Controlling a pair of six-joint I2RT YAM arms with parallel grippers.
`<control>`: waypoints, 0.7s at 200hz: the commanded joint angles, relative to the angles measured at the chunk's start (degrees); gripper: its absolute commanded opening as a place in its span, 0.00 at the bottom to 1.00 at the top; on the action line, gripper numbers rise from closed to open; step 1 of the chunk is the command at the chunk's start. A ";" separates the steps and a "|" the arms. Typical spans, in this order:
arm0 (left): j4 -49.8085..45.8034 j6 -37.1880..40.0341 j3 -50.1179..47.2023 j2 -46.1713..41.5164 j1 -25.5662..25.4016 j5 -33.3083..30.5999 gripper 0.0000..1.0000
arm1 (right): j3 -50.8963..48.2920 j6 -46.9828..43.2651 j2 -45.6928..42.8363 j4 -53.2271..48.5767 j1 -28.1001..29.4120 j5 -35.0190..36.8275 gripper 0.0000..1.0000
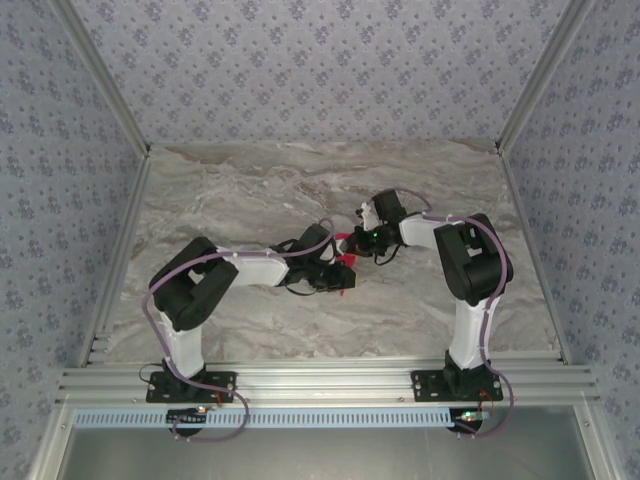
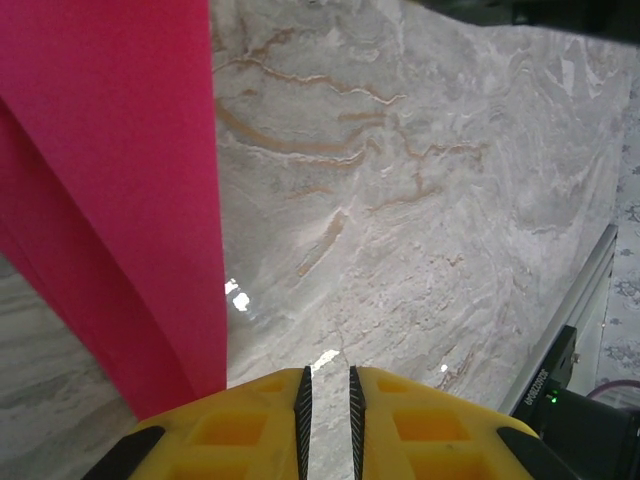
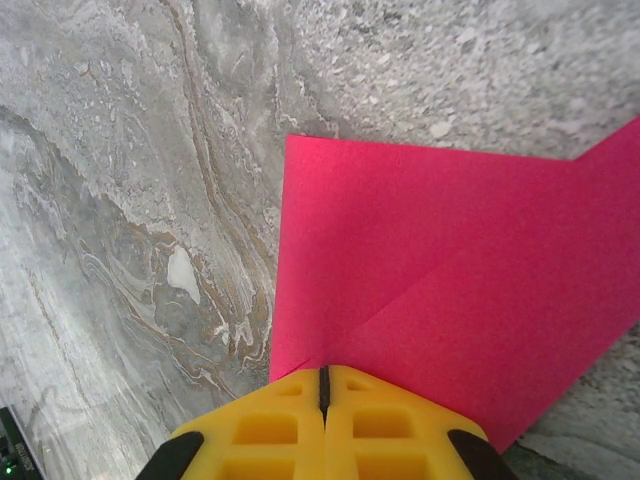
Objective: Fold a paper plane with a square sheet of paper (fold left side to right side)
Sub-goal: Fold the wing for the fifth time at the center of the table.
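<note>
The square sheet of paper (image 3: 450, 250) is bright magenta-pink and folded, one diagonal layer lying over another. My right gripper (image 3: 323, 372) is shut on its near edge, the sheet fanning out ahead of the yellow fingers. From above, a small patch of the paper (image 1: 346, 266) shows between the two wrists at the table's middle. My left gripper (image 2: 327, 375) stands just beside the sheet (image 2: 110, 180), jaws a narrow slot apart with bare marble between them. In the top view the left gripper (image 1: 341, 279) and right gripper (image 1: 352, 243) nearly meet.
The grey marbled table (image 1: 250, 190) is walled by patterned panels on three sides. An aluminium rail (image 1: 320, 380) runs along the near edge by the arm bases. A black housing with a green light (image 2: 556, 398) sits at the table's edge in the left wrist view.
</note>
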 commanded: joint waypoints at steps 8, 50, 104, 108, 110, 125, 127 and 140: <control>-1.54 1.14 0.55 1.46 -0.10 -0.80 0.19 | -0.23 -1.67 2.69 -6.02 0.03 6.12 0.07; -1.38 1.01 -0.15 1.25 0.02 -1.59 0.19 | -0.18 -1.97 2.69 -6.46 0.10 6.72 0.06; -1.32 0.73 -0.94 0.81 0.10 -2.14 0.19 | 0.03 -2.29 2.96 -7.19 0.14 7.19 0.06; -1.36 0.70 -1.01 0.74 0.11 -2.16 0.18 | 0.00 -2.29 2.96 -7.20 0.13 7.20 0.07; -1.33 0.69 -1.02 0.72 0.11 -2.16 0.18 | -0.02 -2.33 2.96 -7.22 0.12 7.19 0.07; -1.22 0.65 -1.20 0.50 0.06 -2.21 0.19 | 0.12 -2.31 2.96 -7.28 0.19 7.28 0.07; -1.21 0.63 -1.20 0.53 0.10 -2.24 0.19 | 0.12 -2.33 2.96 -7.31 0.14 7.30 0.07; -1.21 0.65 -1.29 0.53 0.08 -2.25 0.18 | 0.11 -2.29 2.96 -7.32 0.19 7.26 0.07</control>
